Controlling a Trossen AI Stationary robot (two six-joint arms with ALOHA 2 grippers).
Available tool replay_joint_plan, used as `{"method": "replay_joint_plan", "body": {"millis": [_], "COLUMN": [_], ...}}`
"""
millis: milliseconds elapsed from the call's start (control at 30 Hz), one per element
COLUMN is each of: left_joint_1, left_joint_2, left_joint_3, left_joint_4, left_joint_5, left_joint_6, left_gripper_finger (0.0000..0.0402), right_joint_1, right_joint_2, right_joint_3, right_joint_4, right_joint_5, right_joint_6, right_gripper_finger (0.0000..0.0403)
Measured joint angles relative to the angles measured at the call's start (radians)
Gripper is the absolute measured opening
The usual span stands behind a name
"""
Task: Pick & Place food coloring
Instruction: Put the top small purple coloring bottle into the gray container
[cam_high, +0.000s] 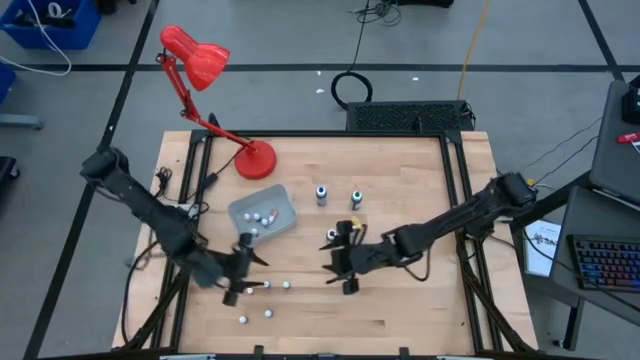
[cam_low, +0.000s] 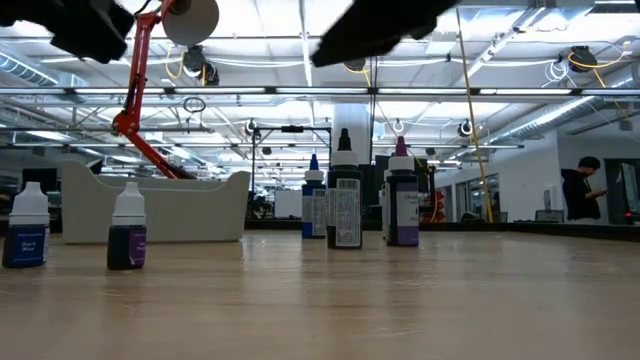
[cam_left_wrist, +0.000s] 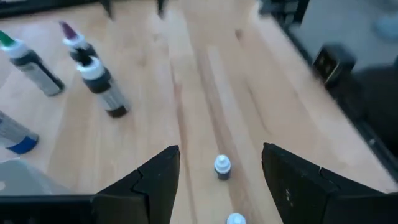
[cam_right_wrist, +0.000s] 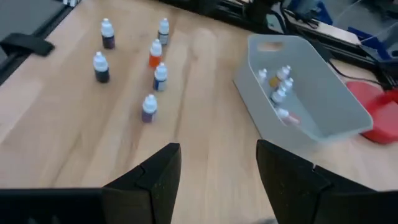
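Now the left tool (cam_left_wrist: 219, 177) hangs open well above the tabletop (cam_high: 400, 310) near the front left, its dark fingers straddling a tiny white-capped food coloring bottle (cam_left_wrist: 222, 167) that stands free between them. More small bottles (cam_right_wrist: 149, 107) are scattered nearby, several already lie in the grey tray (cam_high: 283, 222), and taller ones (cam_high: 321, 194) stand farther back. The right tool (cam_right_wrist: 217, 180) moves, open, near the middle, holding nothing. These bottles look light, rigid and smooth, easily tipped, so a low squeeze across the body seems safer than pinching the cap.
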Motion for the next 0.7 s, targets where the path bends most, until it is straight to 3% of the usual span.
{"method": "replay_joint_plan", "body": {"millis": [133, 233, 467, 700], "left_joint_1": [0.034, 0.049, 0.101, 0.171], "left_joint_2": [0.165, 0.263, 0.388, 0.45], "left_joint_3": [0.133, 0.199, 0.256, 0.259], "left_joint_4": [-0.102, -0.129, -0.179, -0.169], "left_joint_5": [0.088, 0.108, 0.171, 0.238], "left_joint_6": [0.008, 0.019, -0.033, -0.051], "left_gripper_finger": [0.023, 0.023, 0.023, 0.023], "right_joint_1": [-0.003, -0.005, -0.005, 0.0], "right_joint_2": [-0.102, -0.166, -0.272, -0.331], "right_joint_3": [-0.133, -0.252, -0.481, -0.532], "right_joint_4": [0.074, 0.225, 0.583, 0.618], "right_joint_5": [0.047, 0.045, 0.042, 0.041], "right_joint_6": [0.039, 0.04, -0.009, -0.006], "right_gripper_finger": [0.0196, 0.0196, 0.0196, 0.0196]}}
